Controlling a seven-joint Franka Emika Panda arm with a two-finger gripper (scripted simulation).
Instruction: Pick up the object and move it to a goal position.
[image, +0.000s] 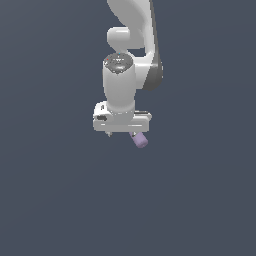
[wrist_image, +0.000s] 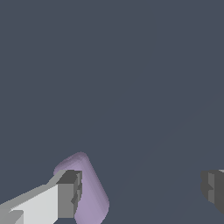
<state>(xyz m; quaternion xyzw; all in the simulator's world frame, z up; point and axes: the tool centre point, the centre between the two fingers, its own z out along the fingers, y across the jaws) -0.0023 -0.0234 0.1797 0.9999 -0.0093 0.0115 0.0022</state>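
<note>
Under the hand (image: 122, 131), toward the exterior view's right, the lilac cylinder (image: 139, 140) lies tilted, just beside one finger (wrist_image: 69, 194). The fingers stand wide apart, released, gripping nothing. The step looks like lining up for the grasp: next the hand must centre over the cylinder so both fingers flank it, then close.

Wide gap between the gripper (wrist_image: 142, 192) fingers; only the lilac cylinder (wrist_image: 87, 192) intrudes, lying tilted right beside one fingertip (wrist_image: 70, 194) (touching or not, can't tell). Dark floor (image: 200, 200) all round shows no other obstacles.
</note>
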